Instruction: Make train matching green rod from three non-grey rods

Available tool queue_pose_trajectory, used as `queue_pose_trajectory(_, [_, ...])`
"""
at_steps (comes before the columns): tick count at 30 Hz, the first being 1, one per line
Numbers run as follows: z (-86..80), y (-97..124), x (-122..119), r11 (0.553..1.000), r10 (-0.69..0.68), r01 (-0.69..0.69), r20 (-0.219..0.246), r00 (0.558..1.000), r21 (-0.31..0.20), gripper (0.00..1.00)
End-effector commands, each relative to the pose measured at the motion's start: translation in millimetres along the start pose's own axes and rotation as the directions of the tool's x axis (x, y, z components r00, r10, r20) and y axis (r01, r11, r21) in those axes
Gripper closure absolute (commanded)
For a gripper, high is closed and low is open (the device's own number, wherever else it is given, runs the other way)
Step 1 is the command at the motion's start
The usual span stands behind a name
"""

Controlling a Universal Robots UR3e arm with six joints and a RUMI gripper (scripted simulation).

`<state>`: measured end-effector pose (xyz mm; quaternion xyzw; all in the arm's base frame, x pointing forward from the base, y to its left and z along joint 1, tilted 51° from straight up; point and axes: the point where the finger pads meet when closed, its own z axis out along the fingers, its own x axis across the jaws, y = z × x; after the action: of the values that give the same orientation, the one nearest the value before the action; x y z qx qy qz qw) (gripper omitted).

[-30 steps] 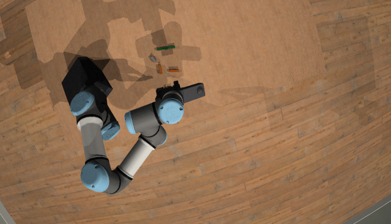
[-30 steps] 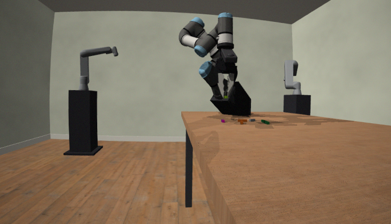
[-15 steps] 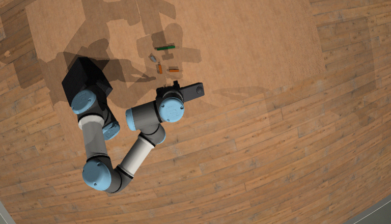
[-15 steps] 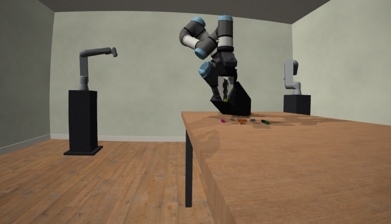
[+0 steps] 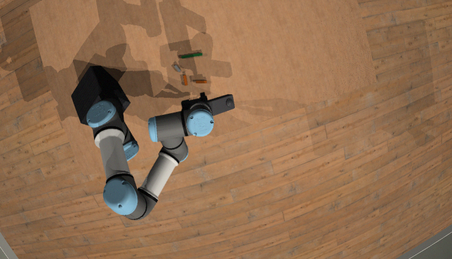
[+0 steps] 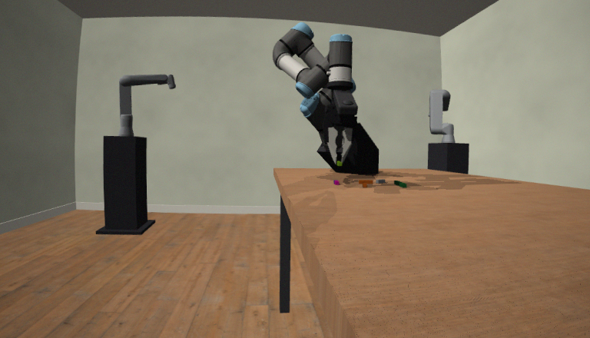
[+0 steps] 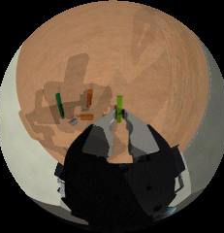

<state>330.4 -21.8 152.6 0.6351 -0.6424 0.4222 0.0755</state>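
The gripper [image 5: 202, 95] [image 6: 339, 162] [image 7: 119, 114] gripped the lime rod [image 6: 339, 164] [image 7: 119, 103] above the bench [image 5: 283, 43] [image 6: 435, 238] [image 7: 136, 53], where 2 orange rods, 1 grey [image 5: 176, 67] [image 6: 380, 181] [image 7: 74, 121], 1 green [image 5: 190, 55] [image 6: 400, 183] [image 7: 59, 105] and 1 magenta [image 6: 336, 182] lay apart from it.

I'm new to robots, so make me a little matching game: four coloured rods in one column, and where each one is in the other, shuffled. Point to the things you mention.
Rods
1. Lime-green rod [image 6: 339, 164] [image 7: 119, 108]
2. Magenta rod [image 6: 336, 182]
3. Dark green rod [image 5: 190, 55] [image 6: 400, 183] [image 7: 59, 105]
4. Grey rod [image 5: 177, 67] [image 6: 380, 181] [image 7: 74, 121]

Places
A. On the wooden table [image 5: 283, 43] [image 6: 435, 238] [image 7: 116, 49], farthest right of the rods in the exterior view
B. Held by the end effector [image 6: 339, 162] [image 7: 119, 113]
C. Just left of the dark green rod in the exterior view
D. On the table, farthest left in the exterior view

Pairs: 1-B, 2-D, 3-A, 4-C
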Motion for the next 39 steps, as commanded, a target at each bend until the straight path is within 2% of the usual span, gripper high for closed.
queue_pose_trajectory(1, [11.0,-7.4,-1.6,0.999,0.000,-0.001,0.014,1.000,0.037,1.00])
queue_pose_trajectory(9, [30.5,-8.1,-1.6,0.999,0.000,-0.001,0.014,1.000,0.037,1.00])
queue_pose_trajectory(16, [41.0,-8.4,-1.5,0.999,0.000,-0.001,0.014,1.000,0.037,1.00])
queue_pose_trajectory(39, [44.2,-9.1,-1.2,0.999,0.001,-0.002,0.013,1.000,0.038,1.00])
